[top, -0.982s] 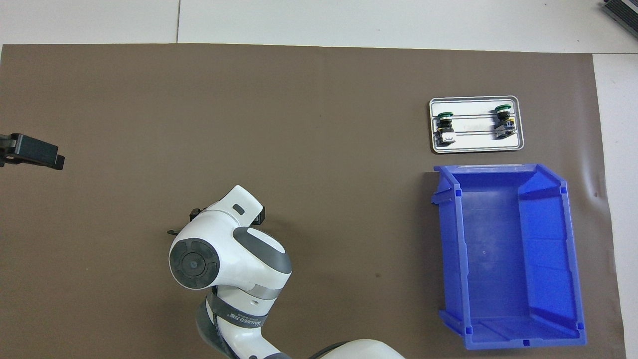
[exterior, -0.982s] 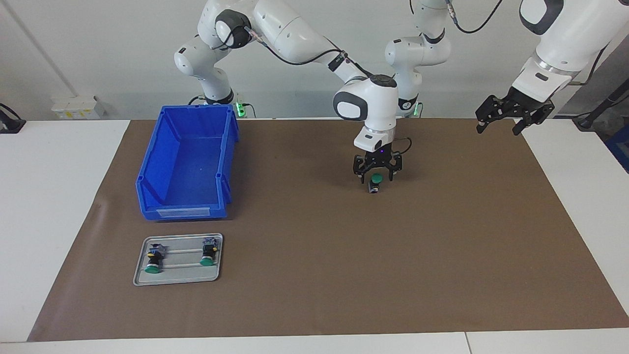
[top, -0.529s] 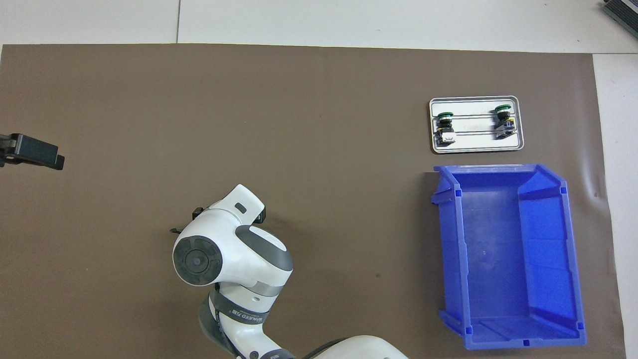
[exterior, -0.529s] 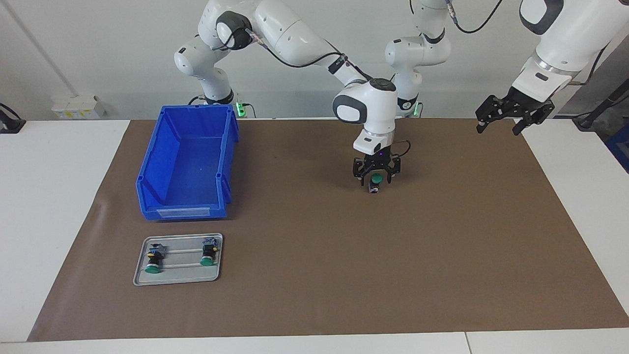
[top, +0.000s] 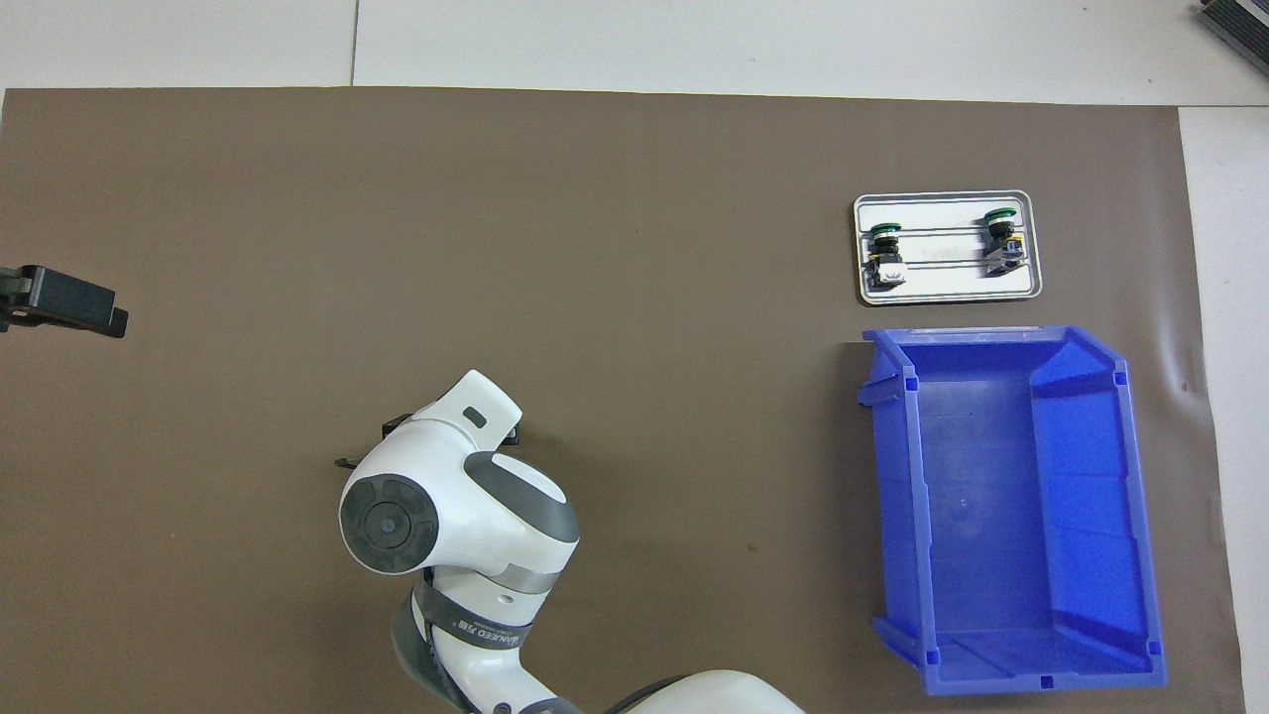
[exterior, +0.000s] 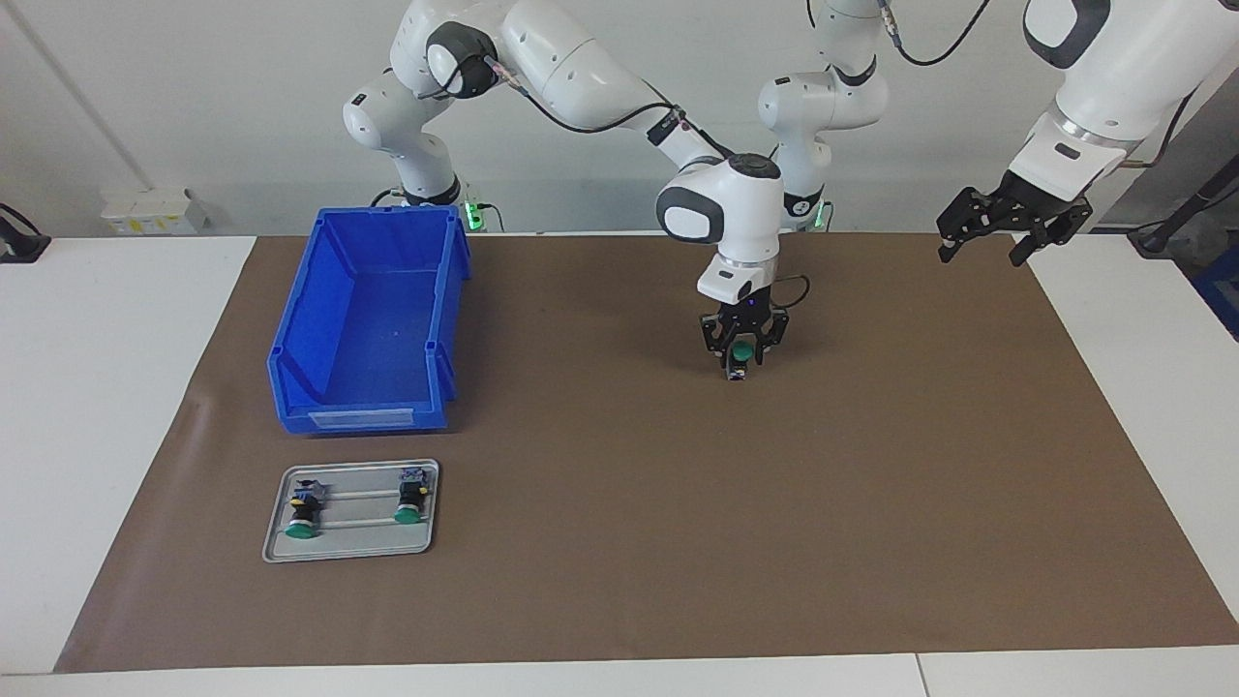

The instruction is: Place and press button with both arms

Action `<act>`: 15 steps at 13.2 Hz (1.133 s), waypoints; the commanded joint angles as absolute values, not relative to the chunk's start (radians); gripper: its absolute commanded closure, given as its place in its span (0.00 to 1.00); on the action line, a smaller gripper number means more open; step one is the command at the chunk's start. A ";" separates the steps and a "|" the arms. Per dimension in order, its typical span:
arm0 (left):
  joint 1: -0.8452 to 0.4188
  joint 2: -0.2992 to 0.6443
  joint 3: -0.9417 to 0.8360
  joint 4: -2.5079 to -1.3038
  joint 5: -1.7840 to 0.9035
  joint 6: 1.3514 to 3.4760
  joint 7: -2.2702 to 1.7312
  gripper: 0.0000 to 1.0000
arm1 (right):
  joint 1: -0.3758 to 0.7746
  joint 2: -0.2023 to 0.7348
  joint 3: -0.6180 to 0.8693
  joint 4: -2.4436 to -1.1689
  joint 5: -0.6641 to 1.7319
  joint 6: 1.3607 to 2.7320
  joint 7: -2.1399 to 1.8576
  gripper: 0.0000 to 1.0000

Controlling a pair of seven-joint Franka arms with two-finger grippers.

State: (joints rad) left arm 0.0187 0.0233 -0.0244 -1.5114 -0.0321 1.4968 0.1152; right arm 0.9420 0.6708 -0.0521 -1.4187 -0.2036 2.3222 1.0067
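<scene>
The right gripper (exterior: 741, 350) is lowered onto the brown mat (exterior: 619, 542) near mid-table, its fingers closing around the green-capped button (exterior: 740, 356), which stands on the mat. The left gripper (exterior: 1002, 225) hangs spread wide and empty over the mat's edge at the left arm's end. The blue bin (exterior: 368, 319) and the metal tray (exterior: 350, 552) of spare buttons (exterior: 300, 529) lie toward the right arm's end.

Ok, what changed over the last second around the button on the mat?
The right gripper has drawn its fingers in around the green-capped black push-button standing on the brown mat. The left gripper still waits open at its own end of the mat. The blue plastic bin and grey metal tray stayed put.
</scene>
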 commanded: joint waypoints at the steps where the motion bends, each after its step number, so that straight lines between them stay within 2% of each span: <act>1: 0.026 -0.002 -0.026 -1.540 -0.040 1.512 0.117 0.00 | 0.940 0.678 -0.051 -1.414 -0.209 2.335 1.003 0.41; 3: 0.026 -0.002 -0.026 -1.540 -0.040 1.512 0.117 0.00 | 0.940 0.678 -0.051 -1.414 -0.209 2.335 1.003 0.41; 4: 0.026 -0.002 -0.026 -1.540 -0.040 1.511 0.117 0.00 | 0.939 0.678 -0.051 -1.414 -0.209 2.333 1.002 0.44; 5: 0.026 -0.002 -0.026 -1.540 -0.040 1.512 0.117 0.00 | 0.936 0.680 -0.051 -1.413 -0.221 2.329 1.002 0.69; 6: 0.026 -0.002 -0.028 -1.540 -0.040 1.511 0.117 0.00 | 0.936 0.680 -0.051 -1.413 -0.225 2.329 0.999 1.00; 10: 0.026 -0.002 -0.026 -1.540 -0.040 1.512 0.117 0.00 | 0.914 0.675 -0.051 -1.388 -0.192 2.304 0.996 1.00; 12: 0.026 -0.002 -0.026 -1.540 -0.040 1.512 0.117 0.00 | 0.897 0.648 -0.052 -1.364 -0.189 2.249 0.994 1.00; 13: 0.026 -0.002 -0.026 -1.540 -0.040 1.511 0.117 0.00 | 0.884 0.611 -0.052 -1.368 -0.189 2.238 0.993 1.00; 15: 0.026 -0.002 -0.026 -1.540 -0.040 1.511 0.117 0.00 | 0.816 0.495 -0.052 -1.388 -0.187 2.115 0.939 1.00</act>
State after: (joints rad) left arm 0.0187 0.0231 -0.0244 -1.5114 -0.0321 1.4968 0.1152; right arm 0.8757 0.6098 -0.0635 -1.3610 -0.2019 2.2160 1.0028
